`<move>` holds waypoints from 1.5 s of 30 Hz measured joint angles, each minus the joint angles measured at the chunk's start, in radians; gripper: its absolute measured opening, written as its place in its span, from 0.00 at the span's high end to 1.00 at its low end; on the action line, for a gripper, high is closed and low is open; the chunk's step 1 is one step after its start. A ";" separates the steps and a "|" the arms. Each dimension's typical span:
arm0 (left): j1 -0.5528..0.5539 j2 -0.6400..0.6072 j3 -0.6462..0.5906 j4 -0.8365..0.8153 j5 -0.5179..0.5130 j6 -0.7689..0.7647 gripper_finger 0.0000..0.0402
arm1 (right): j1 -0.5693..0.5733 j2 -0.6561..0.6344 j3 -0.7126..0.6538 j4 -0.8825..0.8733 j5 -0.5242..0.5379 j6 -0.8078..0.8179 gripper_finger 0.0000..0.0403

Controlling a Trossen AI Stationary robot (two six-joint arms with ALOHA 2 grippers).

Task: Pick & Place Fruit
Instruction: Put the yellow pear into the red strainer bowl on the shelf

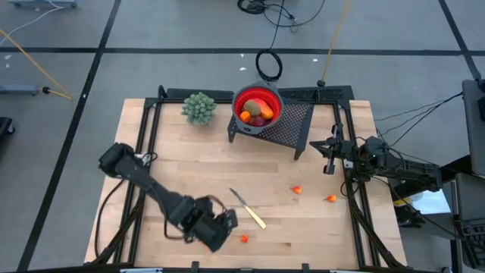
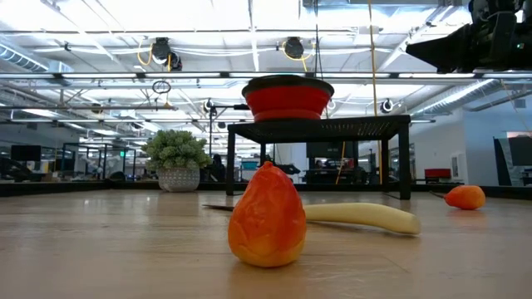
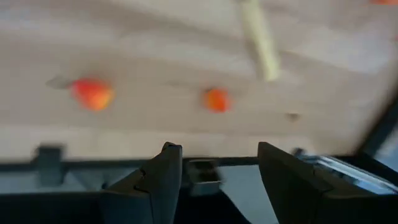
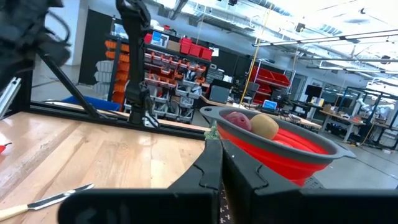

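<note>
Fruit is in two places: some pieces lie in the red bowl (image 1: 257,107) on the black mesh stand (image 1: 292,127), and four small orange bits stay on the wooden table (image 1: 197,174). Two orange bits are near the left gripper (image 1: 225,224), whose fingers are apart and hold nothing. Two more bits (image 1: 298,189) lie toward the right side. The knife (image 1: 248,209) lies between them. The right gripper (image 1: 330,168) waits at the right edge, fingers pressed together, empty
</note>
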 joint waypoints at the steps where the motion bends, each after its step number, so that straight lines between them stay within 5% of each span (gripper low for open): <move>1: -0.014 0.010 0.000 -0.004 0.022 -0.021 0.48 | 0.000 0.000 0.000 0.000 0.000 0.000 1.00; 16: -0.085 0.141 -0.001 -0.045 0.248 0.023 0.48 | 0.000 0.000 0.000 0.000 0.000 0.000 1.00; 25: -0.104 0.153 -0.001 -0.091 0.265 0.096 0.48 | 0.000 0.000 0.000 0.000 0.000 0.000 1.00; 29: -0.101 0.153 -0.001 -0.118 0.250 0.280 0.48 | 0.000 0.000 0.000 0.000 0.000 0.000 1.00; 38: -0.096 0.153 -0.001 -0.116 0.032 0.938 0.48 | 0.000 0.000 0.000 0.000 0.000 0.000 1.00; 45: -0.096 0.153 -0.001 -0.116 0.045 1.422 0.48 | 0.000 0.000 0.000 0.000 0.000 0.000 1.00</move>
